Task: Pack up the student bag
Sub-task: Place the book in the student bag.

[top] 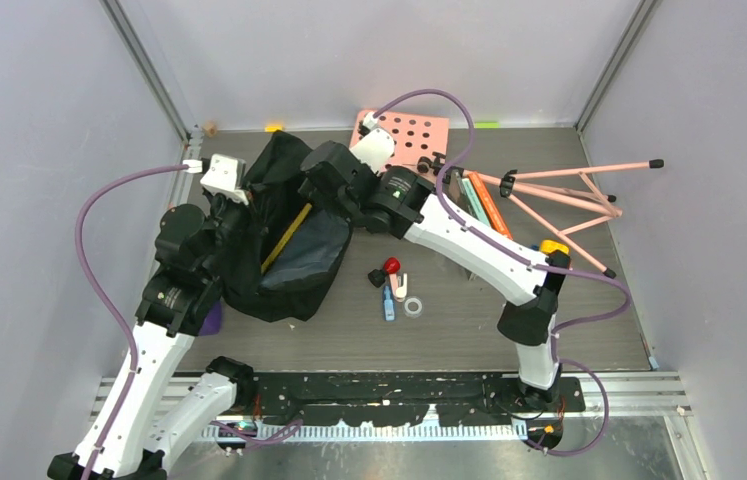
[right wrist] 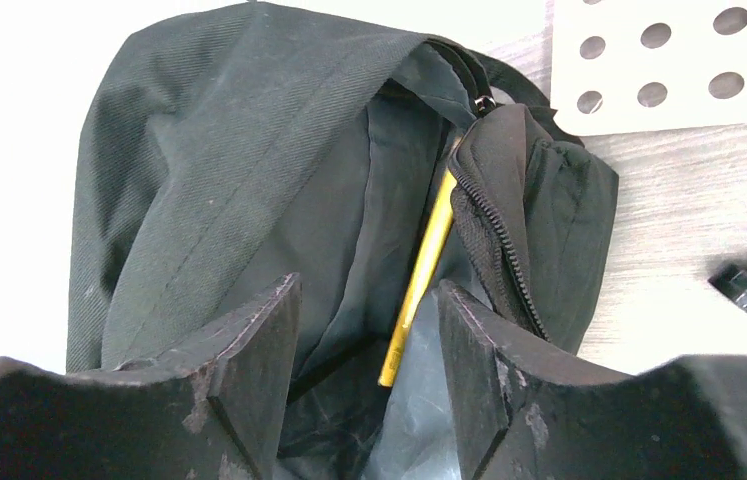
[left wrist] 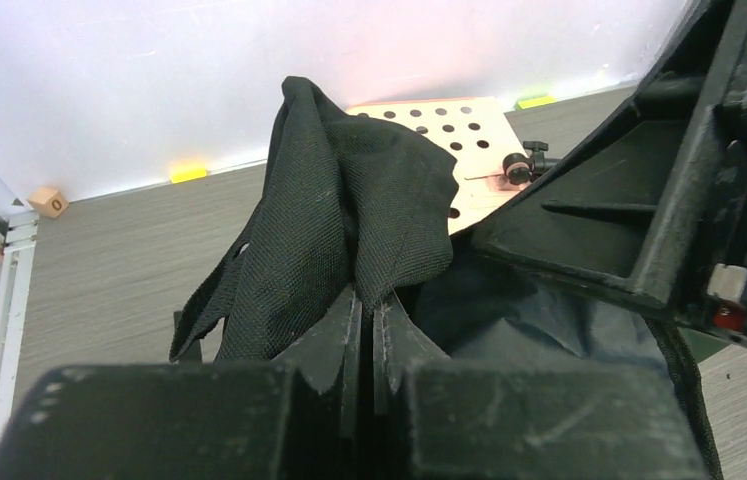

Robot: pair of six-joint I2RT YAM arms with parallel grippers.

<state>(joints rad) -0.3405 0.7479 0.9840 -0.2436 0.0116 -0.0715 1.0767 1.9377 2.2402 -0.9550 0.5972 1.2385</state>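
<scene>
The student bag [top: 289, 262], a black backpack with grey lining, lies open on the table left of centre. A yellow book [top: 286, 238], seen edge-on, stands inside it and also shows in the right wrist view [right wrist: 421, 280]. My left gripper [left wrist: 369, 305] is shut on a fold of the bag's black fabric [left wrist: 349, 210] and holds it up. My right gripper [right wrist: 369, 300] is open just above the bag's opening [right wrist: 349, 230], with the book's edge seen between its fingers but not gripped.
A red-capped marker [top: 387, 268], a blue item [top: 388, 306] and a tape ring [top: 413, 306] lie right of the bag. A pink perforated board [top: 417, 135], books [top: 484, 200] and a pink tripod [top: 569, 195] are at back right. A purple item [top: 211, 320] lies by the left arm.
</scene>
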